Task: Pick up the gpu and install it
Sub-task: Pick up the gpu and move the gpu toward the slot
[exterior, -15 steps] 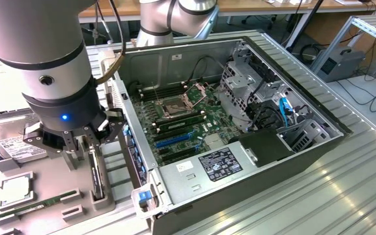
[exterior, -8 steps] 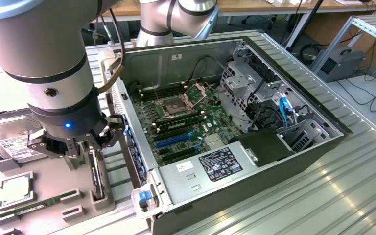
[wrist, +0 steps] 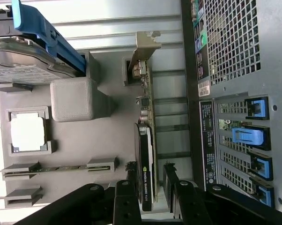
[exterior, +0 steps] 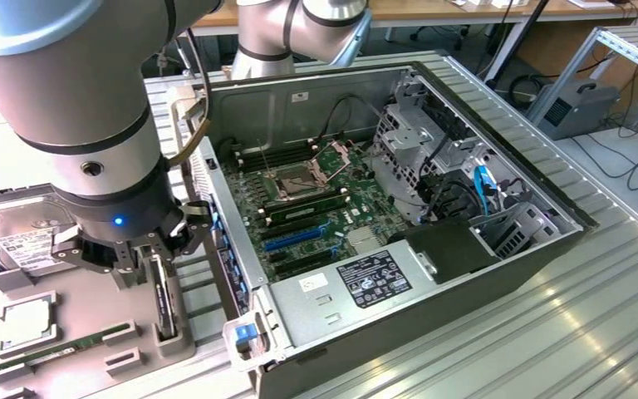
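One ribbed metal desk (exterior: 563,332) carries everything. On it lies the open computer case (exterior: 497,283), side panel off, its green motherboard (exterior: 319,199) facing up with the expansion slots toward the near end.

The grey robot arm (exterior: 76,108) comes down on the exterior view's left, just beside the case. Under it sits a grey holder tray (exterior: 86,312), also left of the case and close to its wall. At the far end of the tray lies a hard drive (exterior: 20,241) with a white label. Nearer are a square processor (exterior: 26,320) in its recess and a long narrow RAM stick (exterior: 59,349) in its slot.

The gpu (exterior: 164,295) stands on its long edge in a slot at the tray's right side, the side nearest the case, and is not yet in the case. In the wrist view its pale metal bracket (wrist: 145,44) is at the end away from the arm, and its black cooler is at the end by the arm.

The hand (wrist: 149,166) is low over that cooler end. Its black fingers (wrist: 171,187) sit one on each side of the card. One finger lies against the cooler, while a narrow gap shows between the other and the board. The hand is therefore released, around the card but not clenched on it.
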### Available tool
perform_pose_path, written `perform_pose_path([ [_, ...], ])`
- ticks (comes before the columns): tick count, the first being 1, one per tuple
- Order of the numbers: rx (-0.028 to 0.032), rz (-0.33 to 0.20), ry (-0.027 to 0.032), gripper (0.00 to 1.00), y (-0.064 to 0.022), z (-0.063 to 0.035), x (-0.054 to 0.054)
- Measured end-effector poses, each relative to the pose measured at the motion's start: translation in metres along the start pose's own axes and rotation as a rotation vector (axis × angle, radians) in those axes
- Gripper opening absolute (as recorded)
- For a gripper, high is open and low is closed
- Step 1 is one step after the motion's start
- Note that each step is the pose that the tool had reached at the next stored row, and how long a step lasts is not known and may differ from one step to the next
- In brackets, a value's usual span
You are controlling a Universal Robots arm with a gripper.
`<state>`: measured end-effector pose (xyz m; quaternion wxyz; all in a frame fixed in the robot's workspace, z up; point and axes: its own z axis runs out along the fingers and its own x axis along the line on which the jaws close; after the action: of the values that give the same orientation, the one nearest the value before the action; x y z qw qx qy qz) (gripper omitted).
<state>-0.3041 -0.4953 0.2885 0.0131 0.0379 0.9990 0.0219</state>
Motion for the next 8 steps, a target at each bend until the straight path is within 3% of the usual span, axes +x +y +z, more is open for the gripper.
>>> perform_pose_path([
  [8,0.0,0.0,0.0,0.36,0.0042,0.0066,0.0004],
])
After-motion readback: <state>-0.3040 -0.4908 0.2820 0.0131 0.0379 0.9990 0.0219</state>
